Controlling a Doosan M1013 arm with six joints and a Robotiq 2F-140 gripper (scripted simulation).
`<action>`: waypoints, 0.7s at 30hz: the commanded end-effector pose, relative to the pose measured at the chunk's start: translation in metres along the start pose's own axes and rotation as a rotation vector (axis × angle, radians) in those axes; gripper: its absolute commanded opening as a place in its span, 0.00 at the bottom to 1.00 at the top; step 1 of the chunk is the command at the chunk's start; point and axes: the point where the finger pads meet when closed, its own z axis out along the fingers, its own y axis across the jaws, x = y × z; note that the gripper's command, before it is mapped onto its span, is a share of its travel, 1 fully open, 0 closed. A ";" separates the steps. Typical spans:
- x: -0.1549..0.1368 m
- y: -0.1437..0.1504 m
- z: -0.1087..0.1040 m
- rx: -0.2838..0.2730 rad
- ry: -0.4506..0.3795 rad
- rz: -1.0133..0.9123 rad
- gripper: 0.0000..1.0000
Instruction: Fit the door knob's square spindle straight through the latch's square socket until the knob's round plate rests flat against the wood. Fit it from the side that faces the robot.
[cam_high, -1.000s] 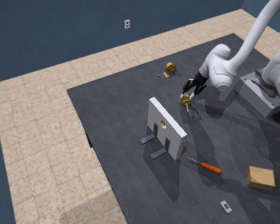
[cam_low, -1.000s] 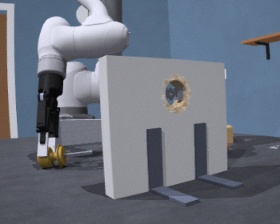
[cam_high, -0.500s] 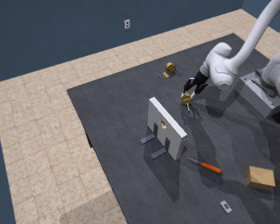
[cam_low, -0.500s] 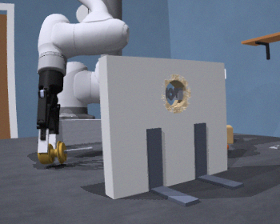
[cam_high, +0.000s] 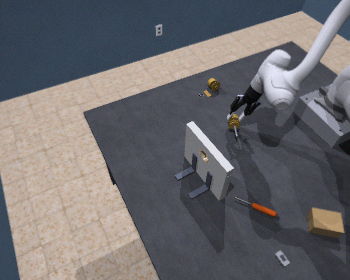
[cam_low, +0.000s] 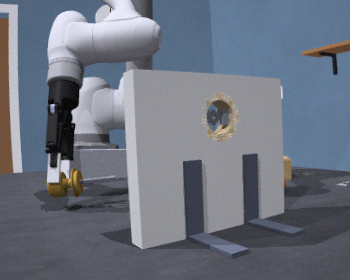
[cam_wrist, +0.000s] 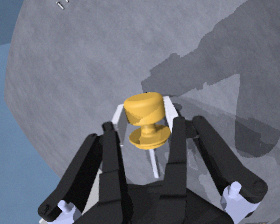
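Note:
The brass door knob (cam_high: 233, 120) is held between my gripper's (cam_high: 236, 116) fingers, just above the dark mat, on the robot's side of the white wood panel (cam_high: 207, 160). In the wrist view the fingers clamp the knob (cam_wrist: 145, 122) from both sides, and its thin spindle (cam_wrist: 154, 162) runs toward the bottom of the picture. The panel stands upright on two brackets, with the latch's socket (cam_high: 204, 155) in a round hole (cam_low: 220, 117). In the exterior view the knob (cam_low: 66, 184) hangs to the left of the panel (cam_low: 205, 155), well below the hole's height.
A second brass knob (cam_high: 214, 84) with small parts lies farther back on the mat. An orange-handled screwdriver (cam_high: 257, 206), a cardboard box (cam_high: 325, 221) and a small white plate (cam_high: 282, 258) lie in front right. The robot's grey base (cam_high: 325, 117) is at the right.

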 end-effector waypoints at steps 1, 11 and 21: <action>0.001 -0.006 -0.005 0.006 0.001 -0.001 0.42; 0.000 -0.012 -0.020 0.006 0.001 -0.001 0.42; 0.000 -0.017 -0.035 0.006 0.001 -0.001 0.42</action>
